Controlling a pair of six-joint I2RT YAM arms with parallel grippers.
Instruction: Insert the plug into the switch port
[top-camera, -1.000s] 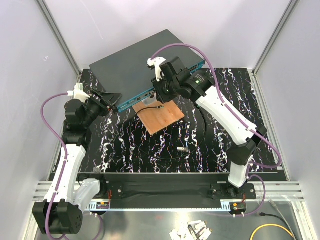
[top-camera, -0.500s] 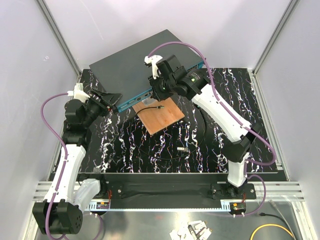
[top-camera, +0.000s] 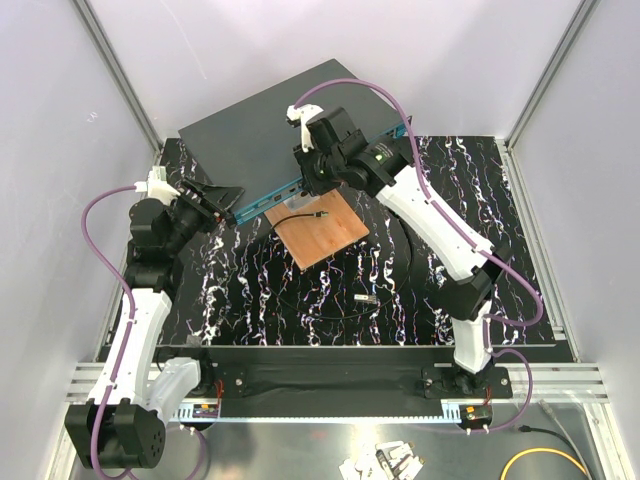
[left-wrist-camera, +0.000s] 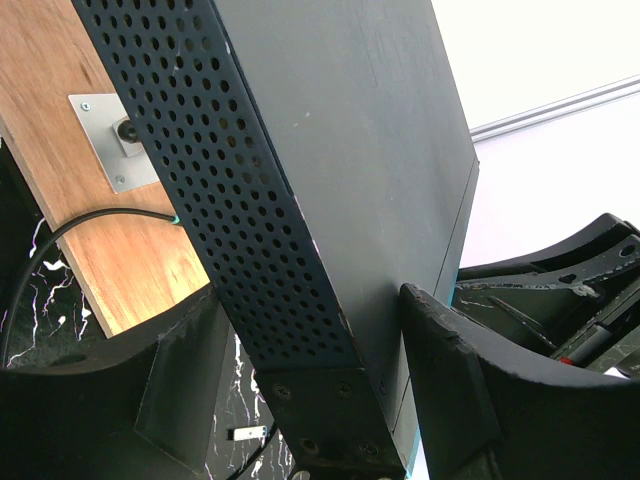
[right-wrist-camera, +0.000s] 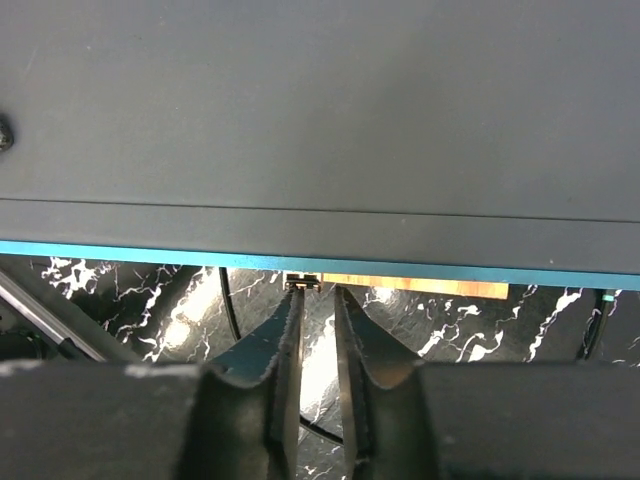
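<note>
Table (top-camera: 250, 290): black with white veining. The near edge is blocked by the arm bases.
Switch box (top-camera: 260, 125): a flat dark-grey slab, with its left corner between the left jaws. The right jaws sit at its front edge, and the right arm covers part of that front.
Wooden board (top-camera: 330, 238): lies below and beyond the right jaws, partly tucked behind the box front in the right wrist view.
Left gripper (top-camera: 232, 200): jaws spread wide and pinching the box corner, one finger on the top face and one under the perforated side. How firmly the lower finger presses is hard to judge.
Right gripper (right-wrist-camera: 320, 295): fingers (right-wrist-camera: 285, 345) nearly together with a narrow slit between them, tips just under the teal strip (right-wrist-camera: 120, 251). I cannot tell whether they pinch anything.
Black cable (top-camera: 296, 213): a thin arc over the board, near the right jaws.
Plug (right-wrist-camera: 302, 283): a tiny piece at the end of the black cable, over the wooden board, apart from the right fingertips.
Switch port: hidden under the strip's edge.
Pale bit (top-camera: 365, 297): on the table well apart from both jaws, and unidentifiable.
Change: the right gripper has shifted left and farther onto the box front. The left gripper, board and cable are unchanged.
</note>
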